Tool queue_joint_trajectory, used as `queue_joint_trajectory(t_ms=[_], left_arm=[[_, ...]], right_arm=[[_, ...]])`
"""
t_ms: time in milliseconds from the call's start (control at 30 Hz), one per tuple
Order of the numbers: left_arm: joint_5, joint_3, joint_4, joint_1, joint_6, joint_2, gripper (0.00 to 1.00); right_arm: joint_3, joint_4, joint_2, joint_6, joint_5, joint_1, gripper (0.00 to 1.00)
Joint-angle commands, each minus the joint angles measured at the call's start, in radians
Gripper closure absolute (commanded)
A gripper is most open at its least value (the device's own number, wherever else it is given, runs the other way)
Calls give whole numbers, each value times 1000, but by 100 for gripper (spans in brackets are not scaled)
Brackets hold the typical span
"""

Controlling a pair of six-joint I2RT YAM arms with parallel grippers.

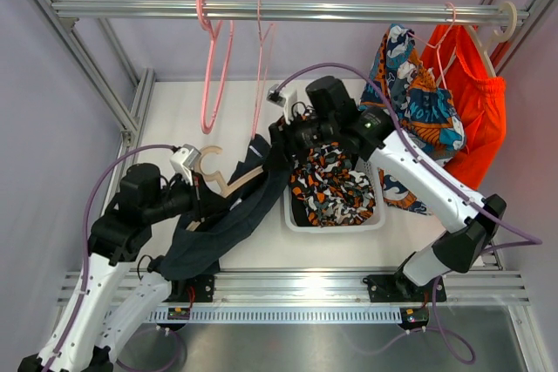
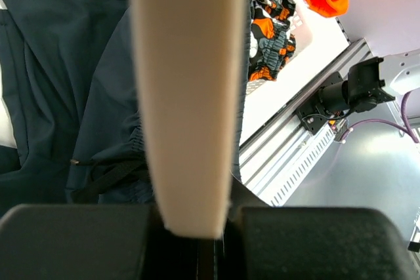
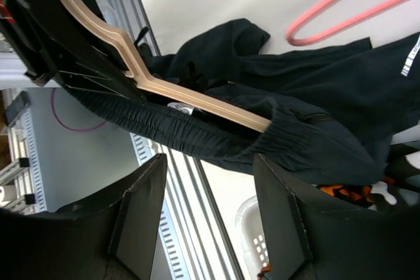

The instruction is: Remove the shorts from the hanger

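Shorts (image 3: 216,143), dark navy cloth, stretch along pale wooden hanger (image 3: 197,100) ahead of spread right fingers (image 3: 141,218); left fingers (image 2: 65,240) pinch hanger.

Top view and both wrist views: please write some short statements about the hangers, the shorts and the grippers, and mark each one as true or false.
1. The left gripper is shut on the wooden hanger. True.
2. The right gripper is shut on the dark shorts. False: its fingers stand open, and the shorts lie ahead of them.
3. The camouflage shorts lie in the white basket. True.
4. The two pink hangers on the rail carry shorts. False: both hang bare.
5. The waistband of the dark shorts is on the wooden hanger. True.
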Motion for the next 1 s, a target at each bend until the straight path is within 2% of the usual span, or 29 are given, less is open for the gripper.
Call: queue_joint_trajectory(t_ms=[0,33,233,333,400,433,467,567,600,633,833,967], left_arm=[[47,72,121,-8,6,23,100],[47,75,129,-8,4,28,100],[55,87,156,-8,-11,35,100],[61,90,155,-9,-11,34,100],[70,89,161,-9,-14,35,100],[75,90,164,-9,-14,37,100],[76,92,162,-9,-11,37,100],[81,103,155,-9,-7,31,100],[81,106,153,-9,-3,31,100],[81,110,147,-9,-2,29,100],[67,167,14,-9,87,16,100],[50,216,-63,-9,156,-6,100]], right_arm=[[16,20,14,78,255,84,39],[24,17,21,86,330,97,39],[39,7,72,80,545,137,42],[28,21,81,72,599,138,43],[34,17,100,66,604,137,48],[36,18,103,68,609,138,51],[36,21,110,60,609,138,60],[37,29,115,49,609,138,77],[37,32,113,39,609,137,91],[37,33,112,34,607,138,99],[36,63,87,-8,673,97,100],[37,78,103,-44,661,-35,100]])
